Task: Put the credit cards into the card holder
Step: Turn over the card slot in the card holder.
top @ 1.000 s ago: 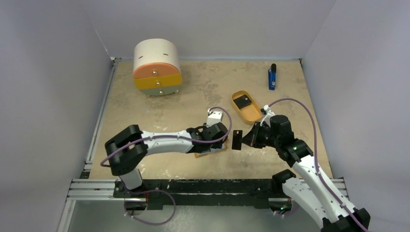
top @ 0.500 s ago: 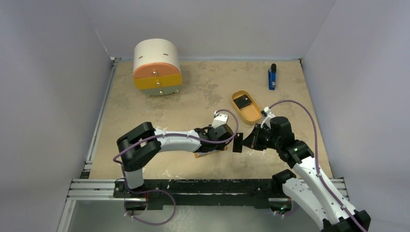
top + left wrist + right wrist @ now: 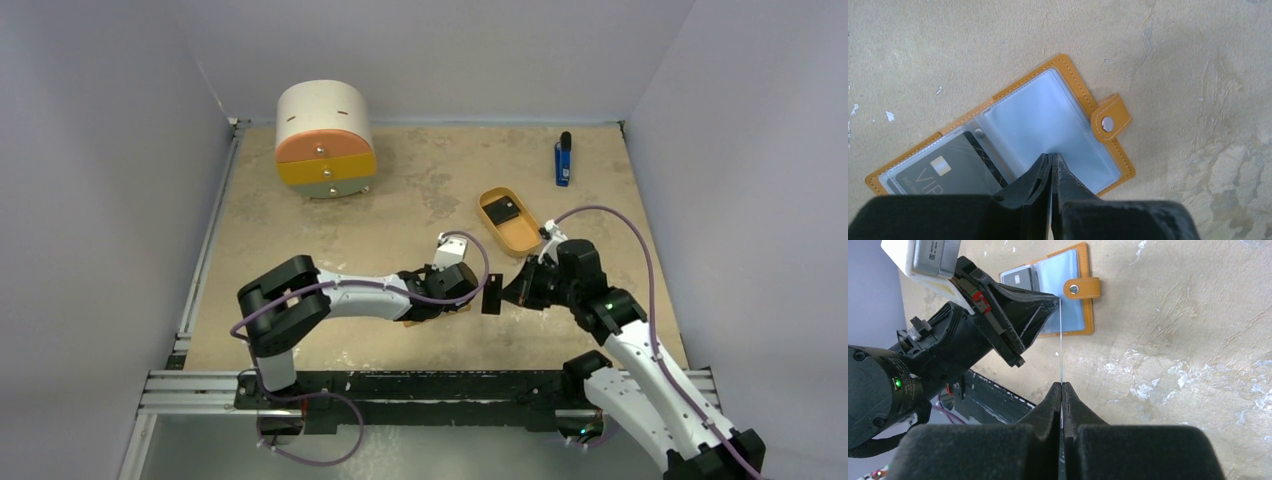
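Fingers of the right gripper (image 3: 1062, 385) are pressed together on the near end of a credit card (image 3: 492, 293). They hold it on edge above the table (image 3: 300, 250), so the right wrist view shows it only as a thin pale line. The line runs straight out from the fingertips to the tips of the left gripper (image 3: 1051, 156), which reaches in from the other side. The left jaws are drawn in to a narrow slit. A faint pale streak lies in the slit, but I cannot tell whether they actually pinch the card's far end.

Directly beneath the left fingertips the card holder (image 3: 1048, 120) lies open and flat on the table, turned at a slant, its snap tab sticking out at the right. The clear pocket under the tips looks vacant. The neighbouring pocket to the left holds a second card (image 3: 948, 172), dark with pale lettering and a small chip mark.

Beyond the right gripper, towards the back, a tan oval tray (image 3: 520, 238) carries a third card (image 3: 503, 210). A blue-and-black stick (image 3: 563, 160) lies near the far right corner, and a round drawer cabinet (image 3: 323, 140) stands at the far left.
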Robot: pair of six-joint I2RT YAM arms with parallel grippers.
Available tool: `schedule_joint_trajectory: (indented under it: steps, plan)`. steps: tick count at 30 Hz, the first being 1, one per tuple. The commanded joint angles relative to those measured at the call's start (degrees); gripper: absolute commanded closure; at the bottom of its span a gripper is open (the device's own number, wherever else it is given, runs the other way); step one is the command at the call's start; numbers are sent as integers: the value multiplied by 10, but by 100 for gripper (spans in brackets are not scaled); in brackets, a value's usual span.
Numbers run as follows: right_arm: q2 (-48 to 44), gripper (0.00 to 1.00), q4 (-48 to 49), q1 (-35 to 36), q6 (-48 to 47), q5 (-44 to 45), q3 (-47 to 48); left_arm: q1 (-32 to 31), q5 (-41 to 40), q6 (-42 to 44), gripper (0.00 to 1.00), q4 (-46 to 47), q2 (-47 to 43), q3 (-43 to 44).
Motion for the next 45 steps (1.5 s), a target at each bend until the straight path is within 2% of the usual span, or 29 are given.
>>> schedule_joint_trajectory:
  steps: [1, 6, 16, 31, 45]
  plan:
    - [20, 100, 31, 0, -12, -41, 1, -3, 10, -4, 100, -17, -7, -43]
    - [56, 100, 57, 6, -17, -106, -15, -3, 4, -3, 100, -18, -31, -62]
    - [126, 100, 87, 42, -24, -124, -27, -3, 2, 23, 100, -28, -89, -96]
    - [258, 100, 172, 78, -24, -160, -21, -3, 2, 10, 100, -27, -107, -109]
    - [307, 100, 222, 86, -17, -184, -16, -3, 1, 4, 100, -24, -113, -115]
